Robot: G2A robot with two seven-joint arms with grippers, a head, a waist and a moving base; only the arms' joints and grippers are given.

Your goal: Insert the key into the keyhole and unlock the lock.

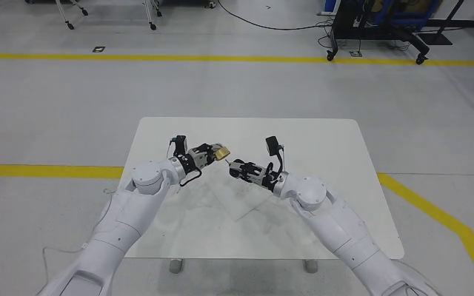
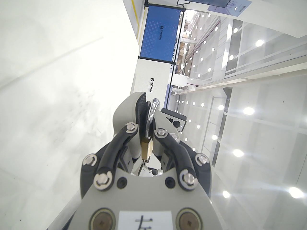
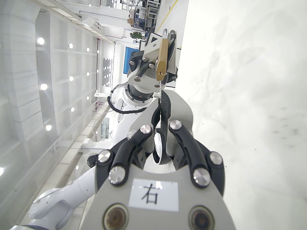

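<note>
1. The lock [image 3: 161,57], a brass padlock with a silver shackle, is held in the air above the middle of the white counter [image 1: 318,140], slightly toward its 12 o'clock edge in the top view.
2. The left claw [image 2: 149,111] is clamped on the lock. Its two fingers press the shackle and the upper body from either side. The brass body points out of the claw toward the right arm.
3. The key [image 3: 159,89] shows as a thin metal blade. Its tip meets the keyhole end of the lock; how far it has gone in, I cannot tell.
4. The right claw [image 3: 161,99] is pinched together on the key's head, and the blade sticks out past the black pads.
5. In the top view the right claw sits at about 4 o'clock from the lock and the left claw at 9 o'clock, so the two meet nose to nose above the counter.
6. On the floor beyond the counter, a yellow line [image 1: 222,57] runs across at 12 o'clock, and a black-framed cart [image 1: 385,29] stands at about 1 o'clock.
</note>
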